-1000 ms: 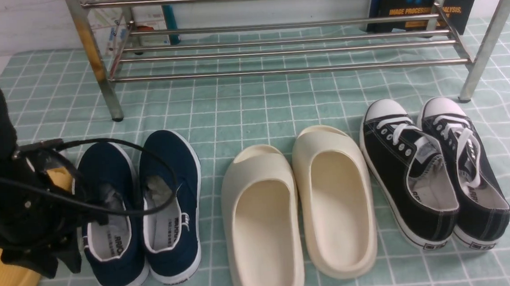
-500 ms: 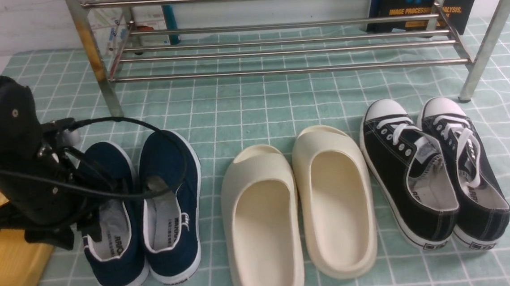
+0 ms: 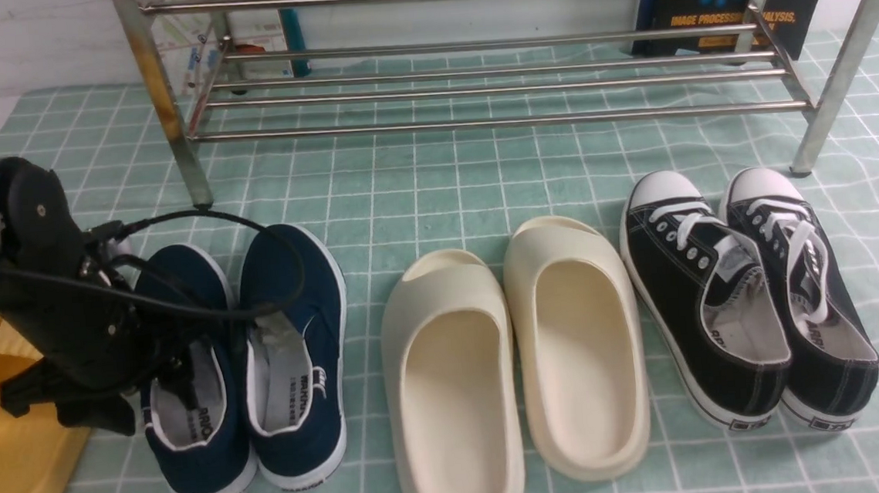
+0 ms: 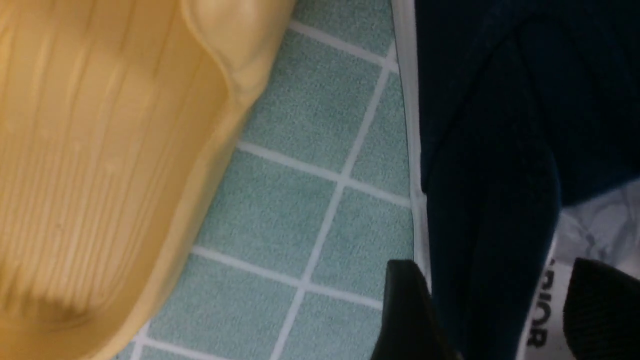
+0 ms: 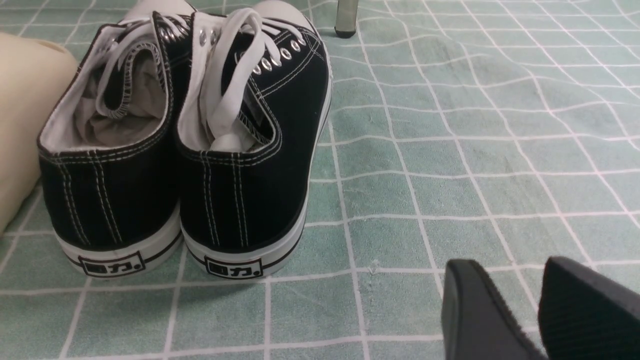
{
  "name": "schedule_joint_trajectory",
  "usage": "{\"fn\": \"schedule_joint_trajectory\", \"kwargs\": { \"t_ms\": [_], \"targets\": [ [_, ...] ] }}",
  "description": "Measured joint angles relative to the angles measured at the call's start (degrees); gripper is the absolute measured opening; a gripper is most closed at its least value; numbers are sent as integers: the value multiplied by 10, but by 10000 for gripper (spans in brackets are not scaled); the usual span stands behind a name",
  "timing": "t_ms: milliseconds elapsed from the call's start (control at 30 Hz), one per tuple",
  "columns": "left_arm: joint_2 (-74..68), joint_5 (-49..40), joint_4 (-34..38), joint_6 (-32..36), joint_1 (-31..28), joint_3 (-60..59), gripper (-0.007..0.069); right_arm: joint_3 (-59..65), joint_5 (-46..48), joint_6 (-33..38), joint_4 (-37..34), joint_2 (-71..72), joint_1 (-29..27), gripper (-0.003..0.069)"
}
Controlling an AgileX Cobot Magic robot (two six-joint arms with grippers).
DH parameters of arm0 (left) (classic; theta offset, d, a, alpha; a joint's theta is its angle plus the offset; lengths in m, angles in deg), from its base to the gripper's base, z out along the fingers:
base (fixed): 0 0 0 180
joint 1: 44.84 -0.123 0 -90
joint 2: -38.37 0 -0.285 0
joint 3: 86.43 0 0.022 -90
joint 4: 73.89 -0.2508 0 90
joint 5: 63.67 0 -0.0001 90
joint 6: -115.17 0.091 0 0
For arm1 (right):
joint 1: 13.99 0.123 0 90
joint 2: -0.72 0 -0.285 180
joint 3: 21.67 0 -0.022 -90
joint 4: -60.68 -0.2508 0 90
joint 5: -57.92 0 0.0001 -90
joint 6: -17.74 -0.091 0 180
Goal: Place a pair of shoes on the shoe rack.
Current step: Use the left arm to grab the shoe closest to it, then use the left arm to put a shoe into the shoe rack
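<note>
Nearest, the right gripper [image 5: 537, 320] hangs low over the bench [image 3: 420, 186] behind the heels of the black sneakers [image 5: 175, 150], jaws a little apart and empty. The left gripper [image 4: 492, 320] is spread across the outer wall of the left shoe in the pair of shoes [image 3: 291, 276] — one finger inside, one in the narrow gap beside a yellow slide [image 3: 5, 455]. Cream slides [image 3: 448, 370] lie close on the right. The pair stands heels near, with toes and long axis toward the shoe rack [image 3: 493, 123] — a bare band of bench lies between.
</note>
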Motion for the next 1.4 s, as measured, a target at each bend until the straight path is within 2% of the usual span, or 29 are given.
{"fn": "schedule_joint_trajectory", "kwargs": {
  "t_ms": [100,200,300,567,700,867,900,1067,1200,1400],
  "targets": [
    [-9,5,-1,2,0,0,293,0,0,0,0,0,0,239],
    [-10,2,-17,3,0,0,111,0,0,0,0,0,0,239],
    [-4,1,-26,3,-1,0,7,0,0,0,0,0,0,239],
    [118,-60,-23,28,-1,13,6,0,0,0,0,0,0,239],
    [147,-111,19,80,-1,68,6,0,0,0,0,0,0,239],
    [127,-131,86,135,-1,124,6,0,0,0,0,0,0,239],
    [104,-136,114,153,-1,155,6,0,0,0,0,0,0,239],
    [5,-142,150,184,-1,257,6,0,0,0,0,0,0,239],
    [-69,-155,150,186,-1,351,6,0,0,0,0,0,0,239],
    [-226,-206,150,174,-1,564,6,0,0,0,0,0,0,239]
  ]
}}
